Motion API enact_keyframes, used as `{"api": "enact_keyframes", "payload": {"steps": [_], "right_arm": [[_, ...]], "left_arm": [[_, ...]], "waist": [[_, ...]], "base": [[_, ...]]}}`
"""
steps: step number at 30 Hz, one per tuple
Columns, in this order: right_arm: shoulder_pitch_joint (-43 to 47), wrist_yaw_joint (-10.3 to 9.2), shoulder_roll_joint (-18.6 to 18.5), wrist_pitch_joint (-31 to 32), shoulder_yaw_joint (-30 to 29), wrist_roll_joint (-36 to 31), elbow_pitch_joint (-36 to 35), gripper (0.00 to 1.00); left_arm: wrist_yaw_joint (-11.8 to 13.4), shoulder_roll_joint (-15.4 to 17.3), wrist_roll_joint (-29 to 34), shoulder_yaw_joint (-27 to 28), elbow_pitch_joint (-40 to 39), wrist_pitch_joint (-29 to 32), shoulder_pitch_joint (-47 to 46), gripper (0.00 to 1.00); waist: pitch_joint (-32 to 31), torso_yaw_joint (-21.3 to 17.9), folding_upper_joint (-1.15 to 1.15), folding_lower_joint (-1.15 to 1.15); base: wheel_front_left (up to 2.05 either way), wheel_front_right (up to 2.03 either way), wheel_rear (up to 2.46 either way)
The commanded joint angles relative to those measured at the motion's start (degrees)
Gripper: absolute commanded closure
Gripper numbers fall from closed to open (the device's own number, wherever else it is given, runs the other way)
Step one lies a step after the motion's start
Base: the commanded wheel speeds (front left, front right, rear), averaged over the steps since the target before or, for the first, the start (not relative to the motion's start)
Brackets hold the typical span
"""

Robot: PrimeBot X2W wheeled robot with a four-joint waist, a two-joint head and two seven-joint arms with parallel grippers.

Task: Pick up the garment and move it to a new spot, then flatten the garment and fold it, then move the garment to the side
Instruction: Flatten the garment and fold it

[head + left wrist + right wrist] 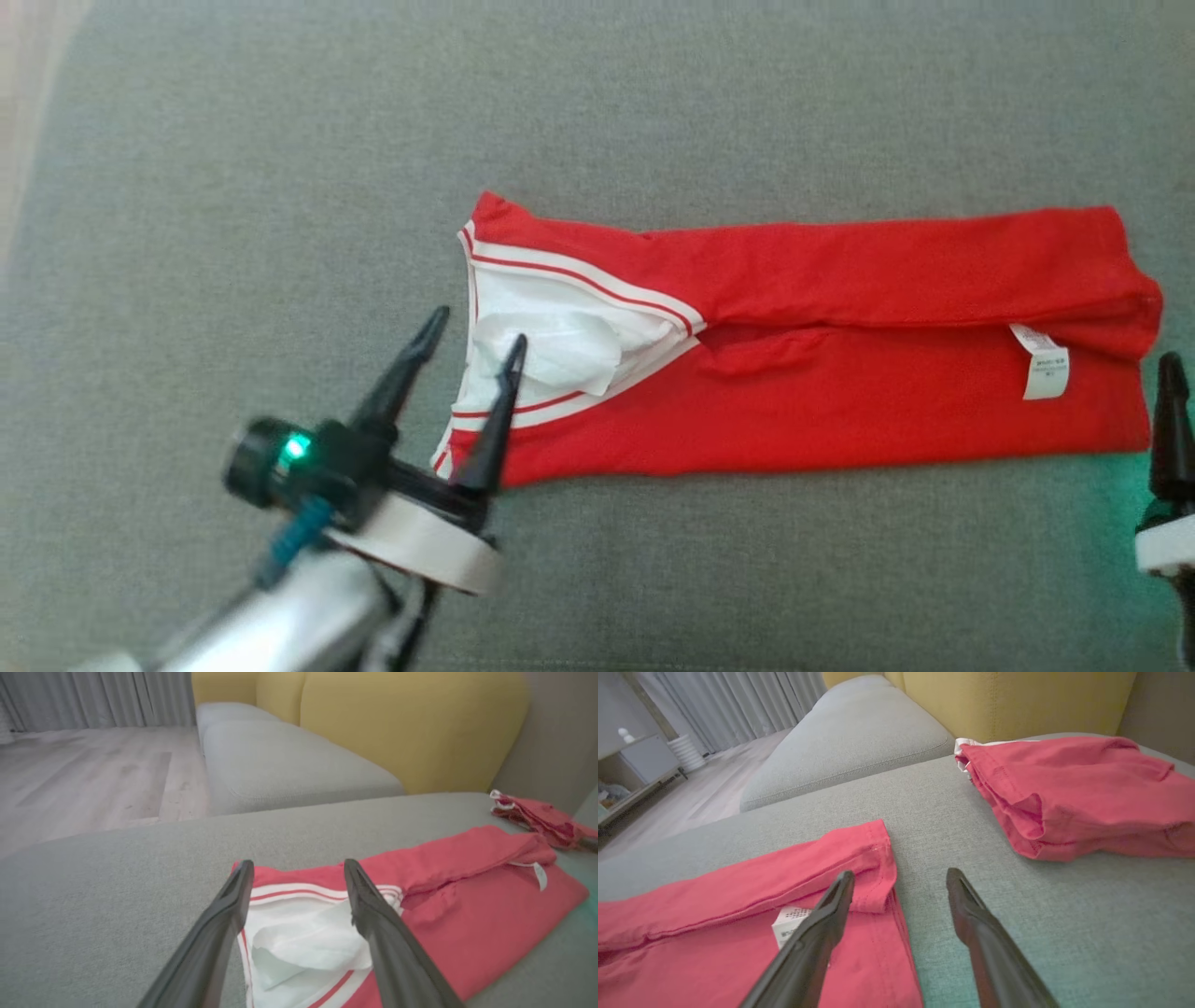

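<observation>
The garment [840,411] is red with a white, red-striped neckline. It lies folded into a long strip across the grey sofa seat [233,233], with a white label near its right end. My left gripper [478,329] hovers open over the neckline end, its fingers straddling the white lining [303,942], nothing held. In the left wrist view the garment [467,914] stretches away to the right. My right gripper [900,875] is open at the garment's hem end [714,933], one finger above the label and the other over bare cushion.
A second red piece of clothing [1087,793] lies bunched on the seat beyond the hem end, near the yellow backrest [1017,700]. Another grey cushion [280,765] adjoins the seat. Wooden floor [93,774] and curtains lie past the sofa's edge.
</observation>
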Motion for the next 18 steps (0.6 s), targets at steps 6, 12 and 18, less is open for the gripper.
{"api": "enact_keyframes", "payload": {"steps": [6, 12, 18], "right_arm": [[-1.19, 0.37, 1.12, 0.47, -2.65, 1.42, -0.31, 0.00], [-6.76, 0.37, 2.93, 3.10, -6.94, 0.65, 7.20, 0.00], [-10.95, 0.37, 2.09, 7.91, -8.68, -2.29, 14.54, 0.00]], "left_arm": [[3.40, -9.64, 13.39, 13.69, -0.91, -0.58, 11.11, 0.00], [-1.01, -18.18, 23.23, 20.08, 0.05, -0.59, 18.63, 0.00], [-6.41, -22.35, 28.78, 25.62, 1.15, -0.59, 21.78, 0.00]], "waist": [[-2.10, 2.40, 0.00, 0.01], [-2.96, 5.53, 0.00, 0.01], [-3.11, 7.38, 0.00, 0.01]], "base": [[0.00, 0.00, 0.00], [0.00, 0.00, 0.00], [0.00, 0.00, 0.00]]}}
